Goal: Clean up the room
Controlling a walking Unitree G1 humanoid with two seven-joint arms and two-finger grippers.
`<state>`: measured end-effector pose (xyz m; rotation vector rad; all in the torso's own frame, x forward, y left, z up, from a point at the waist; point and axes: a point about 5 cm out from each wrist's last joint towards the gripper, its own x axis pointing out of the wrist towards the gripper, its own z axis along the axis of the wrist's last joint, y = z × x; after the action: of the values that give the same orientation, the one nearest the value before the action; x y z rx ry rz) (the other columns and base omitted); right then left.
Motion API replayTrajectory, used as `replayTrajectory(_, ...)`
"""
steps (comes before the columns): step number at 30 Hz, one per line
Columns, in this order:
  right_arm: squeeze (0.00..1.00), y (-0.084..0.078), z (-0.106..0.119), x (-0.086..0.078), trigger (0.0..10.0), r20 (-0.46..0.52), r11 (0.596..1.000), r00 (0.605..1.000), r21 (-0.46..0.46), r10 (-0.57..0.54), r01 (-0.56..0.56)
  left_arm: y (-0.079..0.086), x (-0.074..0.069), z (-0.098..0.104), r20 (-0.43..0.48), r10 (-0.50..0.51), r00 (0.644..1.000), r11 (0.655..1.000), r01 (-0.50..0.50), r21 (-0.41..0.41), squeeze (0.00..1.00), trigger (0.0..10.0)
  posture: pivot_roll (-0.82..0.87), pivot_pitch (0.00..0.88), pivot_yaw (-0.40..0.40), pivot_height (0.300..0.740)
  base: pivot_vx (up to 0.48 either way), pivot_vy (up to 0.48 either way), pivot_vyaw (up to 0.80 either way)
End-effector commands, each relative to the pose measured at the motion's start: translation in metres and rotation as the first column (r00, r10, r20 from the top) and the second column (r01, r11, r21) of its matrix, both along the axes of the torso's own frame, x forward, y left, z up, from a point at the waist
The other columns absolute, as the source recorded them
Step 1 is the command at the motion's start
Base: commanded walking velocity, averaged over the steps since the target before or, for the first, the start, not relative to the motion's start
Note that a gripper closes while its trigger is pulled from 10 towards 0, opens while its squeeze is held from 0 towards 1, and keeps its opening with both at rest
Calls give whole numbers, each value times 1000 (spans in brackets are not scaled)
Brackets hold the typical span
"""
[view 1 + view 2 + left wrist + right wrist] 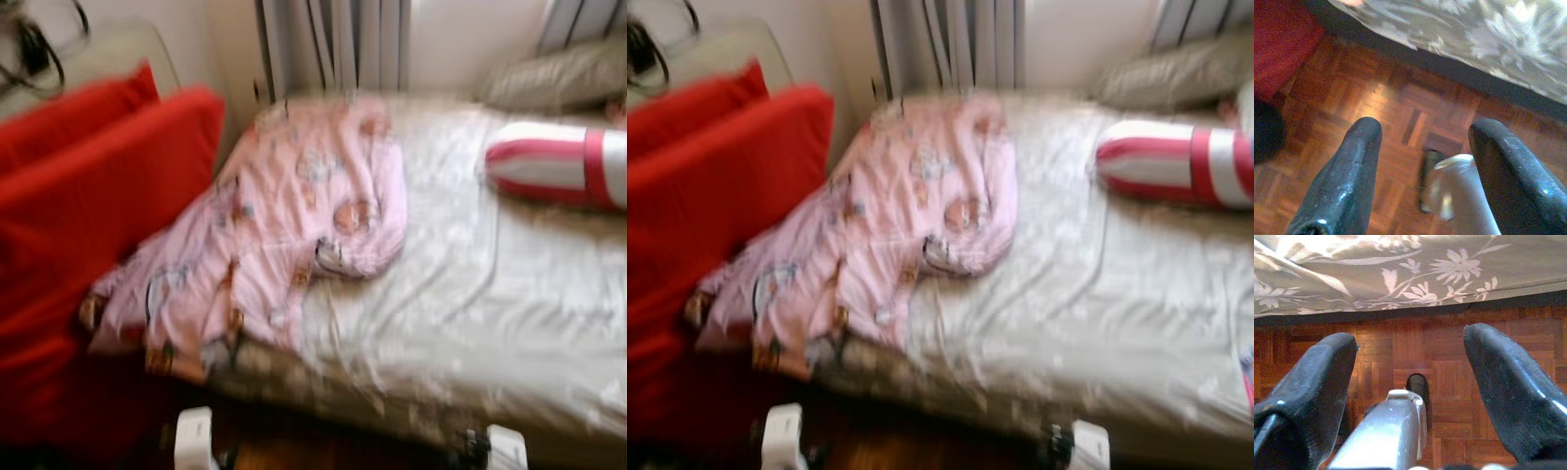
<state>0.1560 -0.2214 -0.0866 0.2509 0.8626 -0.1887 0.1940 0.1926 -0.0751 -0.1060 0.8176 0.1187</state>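
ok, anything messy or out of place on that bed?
Yes. The pink blanket lies crumpled in a heap on the bed's left side, one end spilling over the near edge beside the red cushions. The striped bolster lies at a slant. Frames are blurred.

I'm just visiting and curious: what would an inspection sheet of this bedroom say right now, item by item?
Surface: bed with a pale flowered cover, wrinkled.
Job's things: pink blanket crumpled at the bed's left end, one corner hanging over the edge.
Clutter: red and white striped bolster and a grey pillow at the far right of the bed.
Grippers: left gripper and right gripper both open, low above the parquet floor beside the bed, holding nothing.
Cables: dark cords at the top left, blurred.
Surroundings: red cushions left of the bed; curtains on the wall behind.
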Motion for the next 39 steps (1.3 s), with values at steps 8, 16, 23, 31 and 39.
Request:
replayTrajectory(8,0,10,-1,2,10000,0,1000,1000,27,3,-3,10,-5,-1,-12,13,1000,1000,-13,22,0,10000,65,67,50,740,0,480,0)
replayTrajectory(16,0,8,-1,1,10000,-2,1000,1000,22,8,-8,9,-4,-1,-9,18,1000,1000,-18,20,0,10000,65,70,44,740,0,480,0)
replayTrajectory(23,0,8,-1,1,10000,-4,1000,1000,21,9,-9,8,-4,0,1,14,1000,1000,-14,19,0,10000,65,70,45,740,0,0,0)
replayTrajectory(31,0,9,-1,2,10000,4,999,999,14,41,-41,9,-4,0,0,12,1000,1000,-12,19,0,10000,66,65,47,740,0,0,0)
replayTrajectory(39,0,10,-1,2,10000,6,999,999,14,52,-52,9,-6,-1,-6,6,1000,1000,-6,20,0,10000,59,36,54,740,0,0,720)
